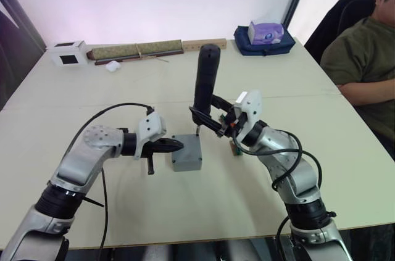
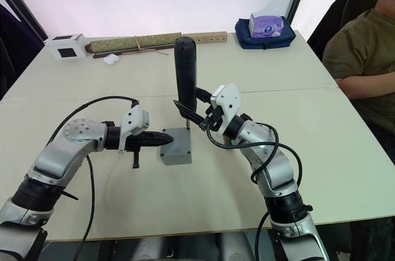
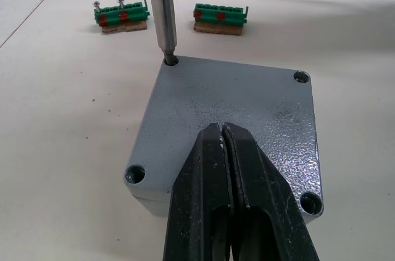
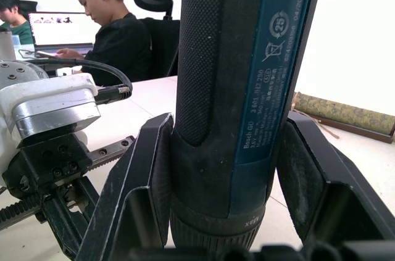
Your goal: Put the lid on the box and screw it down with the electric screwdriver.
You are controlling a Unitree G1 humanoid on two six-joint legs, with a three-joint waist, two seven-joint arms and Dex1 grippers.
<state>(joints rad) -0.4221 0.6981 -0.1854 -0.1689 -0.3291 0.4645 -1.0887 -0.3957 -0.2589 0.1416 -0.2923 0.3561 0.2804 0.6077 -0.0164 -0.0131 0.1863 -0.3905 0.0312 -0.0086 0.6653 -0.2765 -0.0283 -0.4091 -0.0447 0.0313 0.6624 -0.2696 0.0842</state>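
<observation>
The grey box (image 1: 186,153) stands mid-table with the flat grey lid (image 3: 234,107) lying on top of it, screw holes showing at the lid's corners. My left gripper (image 1: 176,145) is shut, its tips (image 3: 222,134) resting on the lid's near half. The dark blue-black electric screwdriver (image 1: 206,82) stands upright, clamped in my right gripper (image 4: 228,174). Its metal bit (image 3: 165,23) sits in one corner hole of the lid on the side away from my left gripper.
Two green terminal blocks (image 3: 121,15) (image 3: 220,15) lie just to the right of the box. At the table's far edge are a white cube (image 1: 68,53), a long rolled mat (image 1: 136,49) and a blue bag with a tissue pack (image 1: 265,37). A person (image 1: 364,63) sits at the right.
</observation>
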